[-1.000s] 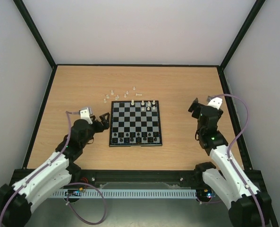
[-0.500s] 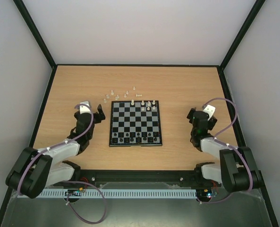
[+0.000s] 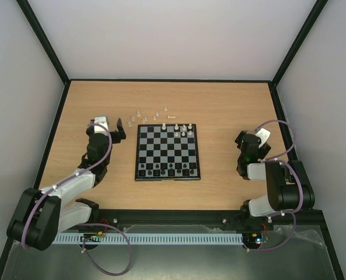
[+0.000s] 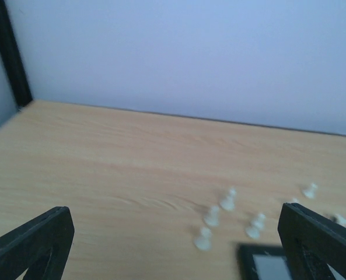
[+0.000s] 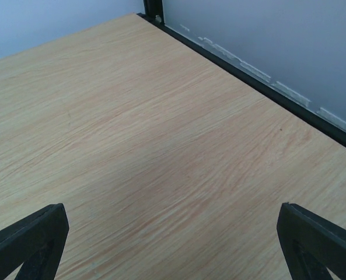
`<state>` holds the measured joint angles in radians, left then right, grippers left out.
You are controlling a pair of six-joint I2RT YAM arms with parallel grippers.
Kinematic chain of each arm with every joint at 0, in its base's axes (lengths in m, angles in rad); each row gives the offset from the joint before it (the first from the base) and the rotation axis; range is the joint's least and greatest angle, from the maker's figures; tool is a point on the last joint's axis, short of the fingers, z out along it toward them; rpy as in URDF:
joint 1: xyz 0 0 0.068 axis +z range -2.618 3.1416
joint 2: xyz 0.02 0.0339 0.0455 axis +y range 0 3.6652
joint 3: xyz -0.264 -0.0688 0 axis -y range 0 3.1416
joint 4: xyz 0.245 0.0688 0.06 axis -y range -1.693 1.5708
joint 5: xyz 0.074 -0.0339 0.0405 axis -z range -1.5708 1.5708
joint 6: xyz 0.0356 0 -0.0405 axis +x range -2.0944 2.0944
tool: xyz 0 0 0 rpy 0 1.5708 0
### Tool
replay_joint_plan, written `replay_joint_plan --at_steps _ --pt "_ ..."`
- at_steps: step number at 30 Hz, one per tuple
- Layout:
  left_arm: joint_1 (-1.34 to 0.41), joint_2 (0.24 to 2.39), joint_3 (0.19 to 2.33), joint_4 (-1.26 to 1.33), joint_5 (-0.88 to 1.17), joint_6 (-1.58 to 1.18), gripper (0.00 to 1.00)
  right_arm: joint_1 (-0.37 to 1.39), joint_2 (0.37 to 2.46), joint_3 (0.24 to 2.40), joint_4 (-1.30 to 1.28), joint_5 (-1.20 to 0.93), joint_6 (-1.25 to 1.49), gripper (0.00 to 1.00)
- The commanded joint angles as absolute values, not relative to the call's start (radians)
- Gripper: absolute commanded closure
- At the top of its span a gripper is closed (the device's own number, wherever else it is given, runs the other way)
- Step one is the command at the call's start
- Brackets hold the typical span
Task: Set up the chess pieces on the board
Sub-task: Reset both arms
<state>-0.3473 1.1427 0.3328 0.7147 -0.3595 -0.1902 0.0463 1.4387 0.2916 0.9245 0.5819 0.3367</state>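
Note:
The board [image 3: 167,152] lies flat mid-table, with black and grey checks. A row of dark chess pieces [image 3: 169,170] stands along its near edge. A few white pieces [image 3: 184,130] stand at its far right corner. Several loose white pieces [image 3: 150,117] lie on the table beyond its far edge; they also show in the left wrist view [image 4: 212,216], blurred, next to a board corner [image 4: 265,265]. My left gripper [image 3: 121,129] [image 4: 173,256] is open and empty, left of the board's far corner. My right gripper [image 3: 241,140] [image 5: 173,256] is open and empty over bare table, right of the board.
A black frame rail [image 3: 167,80] and white walls bound the wooden table [image 3: 219,105] on three sides. The rail [image 5: 248,76] runs close past the right gripper. Both arms are bent, with their elbows raised high.
Both arms have moved at their elbows. The left gripper has moved a little farther from the near edge beside the board. The right gripper has dropped slightly nearer. Both stayed open.

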Motion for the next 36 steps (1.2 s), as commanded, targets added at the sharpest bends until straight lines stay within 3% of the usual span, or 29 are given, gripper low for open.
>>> replay_joint_plan --at_steps 1,9,14,18,24,26,36 --pt "-0.231 1.131 0.342 0.735 -0.332 -0.120 0.01 0.068 1.474 0.339 0.988 0.608 0.322 0.02" --pt "-0.118 1.238 0.255 0.967 -0.346 -0.090 0.01 0.097 1.453 0.261 1.132 0.529 0.239 0.01" --pt "-0.024 1.342 0.209 1.119 -0.223 -0.110 0.01 0.097 1.415 0.179 1.243 0.521 0.240 0.01" --pt "0.009 1.394 0.220 1.147 -0.195 -0.129 0.01 0.088 1.383 0.095 1.356 0.530 0.255 0.01" --pt "0.028 1.449 0.272 1.109 -0.172 -0.137 0.01 0.094 1.509 0.104 1.472 0.343 0.148 0.01" --pt "0.024 1.456 0.241 1.171 -0.124 -0.111 0.01 0.113 1.504 0.172 1.334 0.340 0.129 0.01" --pt "0.015 1.513 0.258 1.189 -0.115 -0.096 0.01 0.093 1.516 0.214 1.270 0.328 0.152 0.01"
